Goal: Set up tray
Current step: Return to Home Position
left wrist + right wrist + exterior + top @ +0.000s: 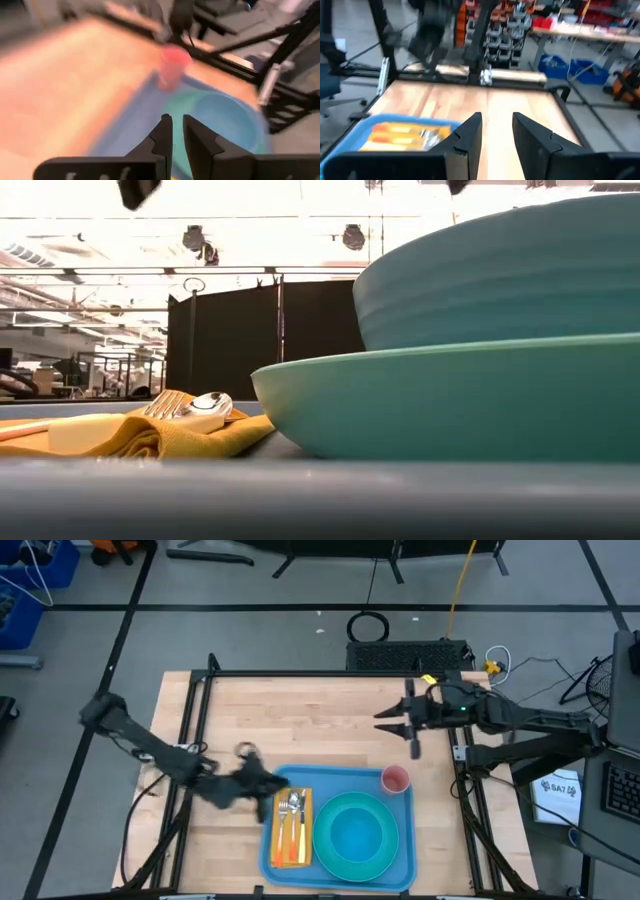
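Note:
The blue tray (400, 858) lies flat at the table's near middle. On it, the yellow-orange napkin (291, 832) carries cutlery (289, 806), a turquoise bowl (356, 831) sits in a turquoise plate (327, 840), and a pink cup (396, 779) stands upright in the far right corner. My left gripper (268, 800) (177, 131) hovers over the tray's far left corner, open by a narrow gap and holding nothing. My right gripper (384, 722) (497, 125) is open over bare wood, beyond the tray on the table's right.
Black frame rails (205, 730) run along the table's left, right and far edges. Bare wood (300, 725) lies between the tray and the far edge. In the low view, the tray's rim (300, 500), plate (450, 410) and bowl (500, 280) fill the foreground beside the napkin (150, 438).

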